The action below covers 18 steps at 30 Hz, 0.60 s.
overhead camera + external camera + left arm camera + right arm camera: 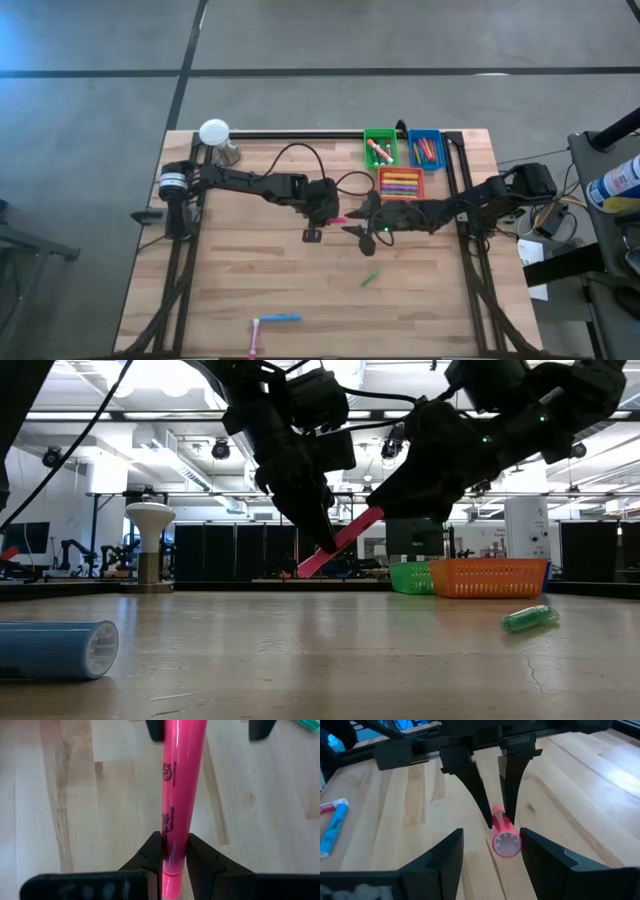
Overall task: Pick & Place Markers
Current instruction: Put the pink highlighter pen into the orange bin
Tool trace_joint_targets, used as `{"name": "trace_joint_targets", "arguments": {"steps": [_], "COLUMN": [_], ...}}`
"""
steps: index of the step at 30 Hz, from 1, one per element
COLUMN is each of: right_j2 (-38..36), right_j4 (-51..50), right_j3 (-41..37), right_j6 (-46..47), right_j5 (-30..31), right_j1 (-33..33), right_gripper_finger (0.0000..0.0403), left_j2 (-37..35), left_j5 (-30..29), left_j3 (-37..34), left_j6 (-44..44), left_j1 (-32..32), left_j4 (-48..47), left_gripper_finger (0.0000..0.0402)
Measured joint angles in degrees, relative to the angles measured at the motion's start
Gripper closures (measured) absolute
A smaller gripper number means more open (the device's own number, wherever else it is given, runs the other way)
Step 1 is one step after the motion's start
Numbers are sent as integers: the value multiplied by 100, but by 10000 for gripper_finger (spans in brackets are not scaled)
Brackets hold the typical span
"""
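Left wrist view — pink marker between left gripper fingers

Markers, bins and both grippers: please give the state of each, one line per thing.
Pink highlighter marker: capped, held tilted above the wooden table.
Left gripper: shut on the pink marker.
Right gripper: open, fingers either side of the marker's end.
Green marker: lying on the table.
Blue marker: lying on the table.
Orange plastic bin: upright, holds markers.
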Motion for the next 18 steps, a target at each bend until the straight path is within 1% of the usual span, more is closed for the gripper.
{"name": "trace_joint_targets", "arguments": {"steps": [3,5,13,18], "right_j2": [159,234,252,185], "right_j4": [-6,-1,-9,-52], "right_j3": [92,150,202,183], "right_j6": [15,17,39,86], "right_j5": [77,102,126,122], "right_j1": [-2,-2,-4,-2], "right_gripper_finger": [224,237,333,334], "left_j2": [0,0,-4,-10], "left_j5": [1,0,42,38], "left_j3": [0,0,-2,2], "left_j6": [1,1,-32,-114], "left_j1": [0,0,-2,-2], "left_j4": [7,7,5,69], "left_gripper_finger": [346,346,346,345]}}
